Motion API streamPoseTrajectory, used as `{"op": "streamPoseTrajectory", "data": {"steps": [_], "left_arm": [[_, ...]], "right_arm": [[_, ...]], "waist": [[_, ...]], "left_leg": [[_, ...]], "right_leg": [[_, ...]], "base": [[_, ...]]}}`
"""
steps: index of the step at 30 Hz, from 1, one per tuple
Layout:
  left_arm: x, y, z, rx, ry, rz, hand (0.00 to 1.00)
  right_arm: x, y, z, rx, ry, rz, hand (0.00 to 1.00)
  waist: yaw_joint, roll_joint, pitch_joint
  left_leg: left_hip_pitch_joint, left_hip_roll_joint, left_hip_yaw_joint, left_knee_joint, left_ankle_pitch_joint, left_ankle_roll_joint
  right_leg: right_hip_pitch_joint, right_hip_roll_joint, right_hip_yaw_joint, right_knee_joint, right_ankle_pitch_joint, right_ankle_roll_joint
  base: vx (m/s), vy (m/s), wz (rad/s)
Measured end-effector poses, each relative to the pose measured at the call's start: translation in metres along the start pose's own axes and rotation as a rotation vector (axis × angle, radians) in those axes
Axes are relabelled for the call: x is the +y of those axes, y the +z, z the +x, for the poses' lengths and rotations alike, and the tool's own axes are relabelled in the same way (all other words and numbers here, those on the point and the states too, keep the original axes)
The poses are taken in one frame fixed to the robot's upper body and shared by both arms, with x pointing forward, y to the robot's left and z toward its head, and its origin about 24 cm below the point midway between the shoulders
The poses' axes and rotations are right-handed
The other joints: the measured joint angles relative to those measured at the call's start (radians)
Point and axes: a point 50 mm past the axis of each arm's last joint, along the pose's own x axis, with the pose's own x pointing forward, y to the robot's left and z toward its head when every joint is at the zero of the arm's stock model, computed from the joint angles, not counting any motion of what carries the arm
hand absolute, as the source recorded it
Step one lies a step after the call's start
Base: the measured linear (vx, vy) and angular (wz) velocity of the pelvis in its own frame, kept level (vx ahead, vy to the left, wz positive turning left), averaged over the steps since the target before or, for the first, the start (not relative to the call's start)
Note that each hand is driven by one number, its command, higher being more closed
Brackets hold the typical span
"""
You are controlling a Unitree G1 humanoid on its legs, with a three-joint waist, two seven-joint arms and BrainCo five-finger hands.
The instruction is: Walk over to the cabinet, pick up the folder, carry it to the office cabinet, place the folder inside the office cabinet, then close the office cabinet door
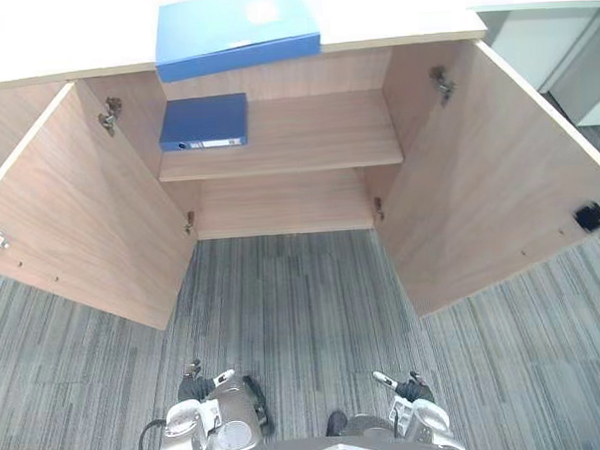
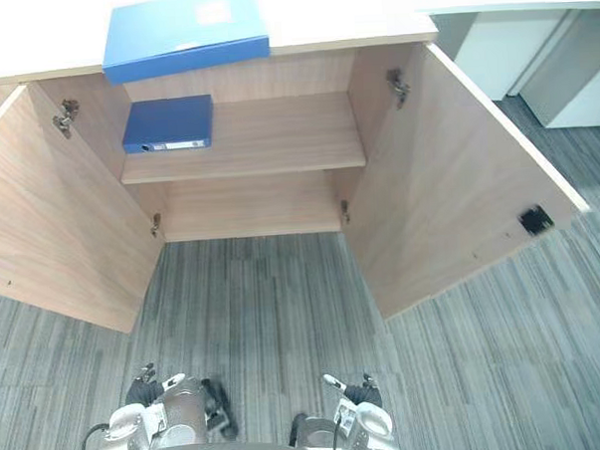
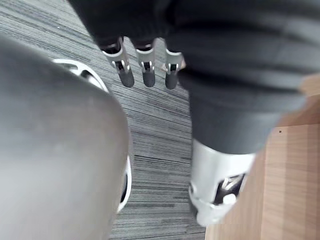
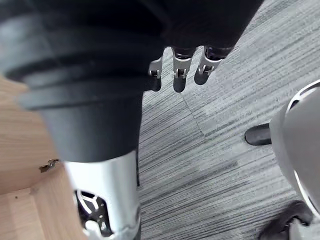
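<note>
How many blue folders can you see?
2. A lighter blue folder sits atop the cabinet; a darker blue folder lies on the upper shelf inside, at the left. More could hide below the shelf.

Both my arms just hang down at my sides, wrists straight. My left hand (image 1: 199,382) is loose, fingers (image 3: 148,75) pretty much straight, holding nothing. Same deal with my right hand (image 1: 405,385): fingers (image 4: 179,82) relaxed, empty, pointing downward.
</note>
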Motion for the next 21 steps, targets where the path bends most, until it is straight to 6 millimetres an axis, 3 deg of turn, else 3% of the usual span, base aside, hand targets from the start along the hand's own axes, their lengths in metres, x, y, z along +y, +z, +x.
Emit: {"op": "streamPoseTrajectory", "data": {"steps": [1,2,3,5,6,7,10,11,13,15,16,17,18,19,21], "left_arm": [[0.001,-0.002,-0.001,0.007,0.003,-0.002,0.00],[0.001,-0.002,-0.001,0.007,0.003,-0.002,0.00],[0.005,-0.002,0.000,0.011,0.011,0.009,0.00],[0.009,-0.005,0.000,0.026,0.021,0.016,0.00],[0.011,-0.005,0.000,0.033,0.019,0.032,0.00],[0.011,-0.007,0.000,0.047,0.012,0.056,0.00],[0.012,-0.012,-0.001,0.067,0.012,0.060,0.00],[0.011,-0.011,-0.001,0.067,0.011,0.055,0.00],[0.011,-0.012,-0.001,0.070,0.013,0.052,0.00],[0.007,-0.012,-0.001,0.068,0.009,0.048,0.00],[0.006,-0.015,-0.002,0.076,0.014,0.045,0.00],[0.006,-0.014,-0.001,0.072,0.016,0.045,0.00],[0.001,-0.014,-0.001,0.076,0.011,0.031,0.00],[-0.004,-0.017,-0.003,0.083,0.004,0.011,0.00],[-0.018,-0.018,-0.004,0.085,-0.020,-0.020,0.00]], "right_arm": [[0.002,-0.002,-0.001,0.005,0.004,0.002,0.00],[0.003,-0.003,-0.001,0.010,0.005,0.004,0.00],[0.008,-0.009,-0.003,0.023,0.018,0.012,0.00],[0.013,-0.011,-0.005,0.029,0.029,0.023,0.00],[0.016,-0.010,-0.005,0.023,0.036,0.023,0.00],[0.018,-0.007,-0.004,0.015,0.045,0.020,0.00],[0.023,-0.002,-0.004,-0.002,0.058,0.018,0.00],[0.026,0.002,-0.004,-0.023,0.069,-0.004,0.00],[0.026,0.004,-0.004,-0.033,0.071,-0.013,0.00],[0.025,0.006,-0.003,-0.041,0.073,-0.024,0.00],[0.024,0.006,-0.003,-0.042,0.070,-0.029,0.00],[0.023,0.004,-0.003,-0.035,0.067,-0.029,0.00],[0.018,0.006,-0.002,-0.036,0.055,-0.040,0.00],[0.010,0.007,0.000,-0.038,0.038,-0.053,0.00],[0.000,0.011,0.002,-0.047,0.016,-0.063,0.00]], "waist": [[0.009,-0.007,-0.012],[0.011,-0.013,-0.025],[0.009,-0.041,-0.047],[0.013,-0.059,-0.052],[0.008,-0.068,-0.050],[-0.003,-0.069,-0.048],[-0.007,-0.060,-0.042],[-0.009,-0.059,-0.042],[-0.015,-0.060,-0.041],[-0.027,-0.052,-0.039],[-0.039,-0.055,-0.041],[-0.041,-0.062,-0.042],[-0.043,-0.044,-0.041],[-0.035,-0.012,-0.055],[-0.045,0.024,-0.049]], "left_leg": [[0.003,-0.030,-0.033,-0.023,0.097,0.053],[0.009,-0.046,-0.031,-0.012,0.093,0.064],[0.021,-0.063,0.002,0.002,0.054,0.080],[0.076,-0.072,0.043,0.017,-0.001,0.093],[0.129,-0.087,0.054,0.007,-0.026,0.102],[0.179,-0.094,0.060,-0.006,-0.044,0.110],[0.297,-0.103,0.070,-0.078,-0.051,0.108],[0.363,-0.103,0.071,-0.131,-0.068,0.080],[0.400,-0.103,0.071,-0.156,-0.067,0.076],[0.445,-0.091,0.063,-0.195,-0.061,0.062],[0.470,-0.093,0.035,-0.222,-0.061,0.017],[0.476,-0.102,0.015,-0.235,-0.064,0.000],[0.502,-0.088,-0.012,-0.249,-0.068,-0.023],[0.501,-0.065,-0.016,-0.255,-0.055,-0.034],[0.494,-0.035,-0.043,-0.205,-0.042,-0.037]], "right_leg": [[0.013,-0.018,0.028,0.000,-0.024,0.028],[0.018,-0.035,0.044,0.004,-0.036,0.028],[0.006,-0.063,0.068,0.042,-0.038,0.028],[-0.057,-0.099,0.110,0.235,-0.034,0.035],[-0.129,-0.128,0.126,0.437,-0.005,0.067],[-0.197,-0.142,0.147,0.622,0.001,0.092],[-0.306,-0.146,0.118,0.813,-0.017,0.075],[-0.383,-0.144,0.071,0.818,-0.043,0.061],[-0.424,-0.135,0.043,0.760,-0.062,0.044],[-0.466,-0.093,0.011,0.558,-0.061,0.024],[-0.463,-0.063,0.028,0.350,0.026,0.012],[-0.455,-0.057,0.046,0.282,0.133,-0.005],[-0.438,-0.043,0.031,0.300,0.156,-0.017],[-0.429,-0.026,0.026,0.296,0.139,-0.023],[-0.400,-0.023,-0.019,0.303,0.083,-0.032]], "base": [[0.41,0.276,-0.49],[0.45,0.281,-0.53],[0.48,0.264,-0.52],[0.50,0.282,-0.46],[0.41,0.236,-0.21],[0.40,0.201,-0.11],[0.37,0.055,-0.11],[0.38,-0.001,-0.09],[0.28,-0.057,0.01],[0.35,-0.174,0.27],[0.33,-0.191,0.51],[0.35,-0.212,0.59],[0.28,-0.158,0.34],[0.35,-0.203,0.26],[0.36,-0.245,0.52]]}}
